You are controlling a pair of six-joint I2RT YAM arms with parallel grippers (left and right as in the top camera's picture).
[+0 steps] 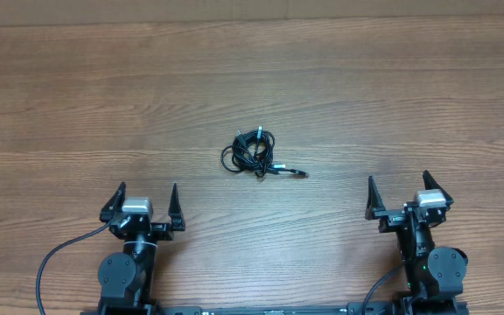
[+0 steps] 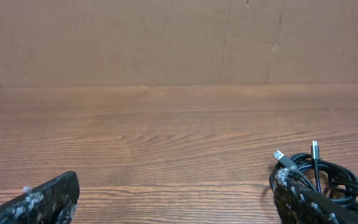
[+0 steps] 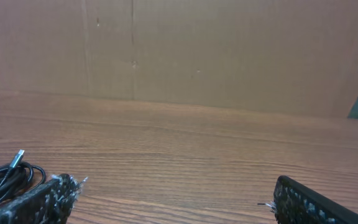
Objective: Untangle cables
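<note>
The cables (image 1: 254,153) lie as one small tangled black bundle in the middle of the wooden table, with a plug end trailing right. My left gripper (image 1: 144,203) is open and empty near the front edge, left of the bundle. My right gripper (image 1: 402,194) is open and empty near the front edge, right of the bundle. In the left wrist view the cables (image 2: 328,177) show at the lower right behind my right finger, silver-tipped plugs sticking up. In the right wrist view the cables (image 3: 5,177) show at the lower left.
A brown cardboard wall (image 2: 166,37) stands along the table's far edge. A thick black arm cable (image 1: 59,258) loops at the front left by the left arm's base.
</note>
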